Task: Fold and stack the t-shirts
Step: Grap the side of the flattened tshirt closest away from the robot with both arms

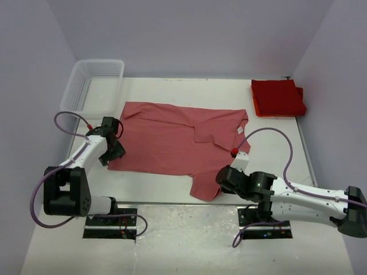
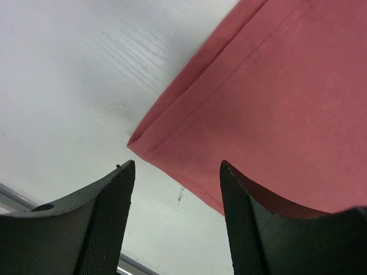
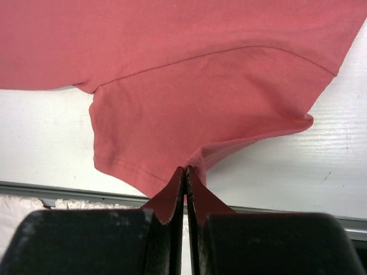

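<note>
- Across the middle of the top view, I see the salmon t-shirt [image 1: 172, 140] spread flat on the table [image 1: 189, 94].
- At lower left, my left gripper [image 2: 175, 166] stands with jaws apart at the shirt's hem corner, gripping nothing.
- Lower right, my right gripper [image 3: 184, 175] is pinched closed on a sleeve edge.
- Upper right, the folded red t-shirts [image 1: 278, 97] sit stacked.

Mid-bench [image 1: 172, 91], laid flat: spread t-shirt [image 1: 166, 143], collar to the right. In the far right corner, well apart from it: folded t-shirts [image 1: 277, 97], stacked. In the far left corner: basket [image 1: 77, 91]. At the shirt's near left corner: left gripper [image 1: 116, 150], hem corner just ahead between parted jaws. At the near sleeve, right side: right gripper [image 1: 221, 179], jaws pinched on the sleeve edge.
</note>
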### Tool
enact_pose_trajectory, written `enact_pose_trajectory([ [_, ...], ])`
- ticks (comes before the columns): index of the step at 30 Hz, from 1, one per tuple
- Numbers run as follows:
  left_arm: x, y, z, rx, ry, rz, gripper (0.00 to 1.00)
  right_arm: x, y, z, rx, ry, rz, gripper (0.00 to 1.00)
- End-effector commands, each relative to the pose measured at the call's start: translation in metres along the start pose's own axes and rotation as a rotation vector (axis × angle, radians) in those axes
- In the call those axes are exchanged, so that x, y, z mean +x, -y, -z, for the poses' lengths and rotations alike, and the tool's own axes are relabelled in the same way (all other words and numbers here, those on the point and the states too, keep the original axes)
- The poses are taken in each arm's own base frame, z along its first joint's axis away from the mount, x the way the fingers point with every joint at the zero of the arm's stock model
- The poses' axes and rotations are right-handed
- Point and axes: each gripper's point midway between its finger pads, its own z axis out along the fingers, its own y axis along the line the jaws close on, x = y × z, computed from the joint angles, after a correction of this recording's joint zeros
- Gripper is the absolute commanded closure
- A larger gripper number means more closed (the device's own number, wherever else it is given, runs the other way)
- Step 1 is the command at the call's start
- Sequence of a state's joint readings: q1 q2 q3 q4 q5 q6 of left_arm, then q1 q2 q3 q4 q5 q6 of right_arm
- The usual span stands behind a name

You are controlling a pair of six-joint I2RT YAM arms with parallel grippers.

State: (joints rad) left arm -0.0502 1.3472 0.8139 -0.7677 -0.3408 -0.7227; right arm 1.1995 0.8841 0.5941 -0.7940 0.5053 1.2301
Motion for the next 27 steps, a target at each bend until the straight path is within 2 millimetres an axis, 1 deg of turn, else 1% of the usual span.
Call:
enact_pose_trajectory([
  [1,0.015,0.003,-0.007,0.026,-0.076,0.014,0.37,-0.005,0.004,0.0,-0.002,0.029,-0.008,1.0],
  [3,0.019,-0.001,-0.01,0.013,-0.102,0.046,0.37,-0.006,0.003,0.003,-0.009,0.031,-0.016,1.0],
  [4,0.024,-0.002,-0.013,0.014,-0.119,0.047,0.37,-0.007,0.005,0.003,-0.006,0.033,-0.017,1.0],
  [8,0.034,-0.013,-0.021,-0.021,-0.169,0.061,0.37,-0.008,0.005,0.005,-0.014,0.037,-0.024,1.0],
  [18,0.018,-0.028,-0.032,-0.041,-0.184,0.123,0.42,-0.008,0.007,0.006,-0.014,0.041,-0.04,1.0],
  [22,0.014,-0.029,-0.033,-0.032,-0.189,0.129,0.44,-0.008,0.008,0.005,-0.004,0.037,-0.034,1.0],
  [24,0.01,-0.033,-0.034,-0.04,-0.183,0.141,0.45,-0.007,0.008,0.004,0.001,0.037,-0.031,1.0],
  [27,0.004,-0.037,-0.035,-0.028,-0.178,0.16,0.52,-0.007,0.008,0.004,0.004,0.036,-0.033,1.0],
])
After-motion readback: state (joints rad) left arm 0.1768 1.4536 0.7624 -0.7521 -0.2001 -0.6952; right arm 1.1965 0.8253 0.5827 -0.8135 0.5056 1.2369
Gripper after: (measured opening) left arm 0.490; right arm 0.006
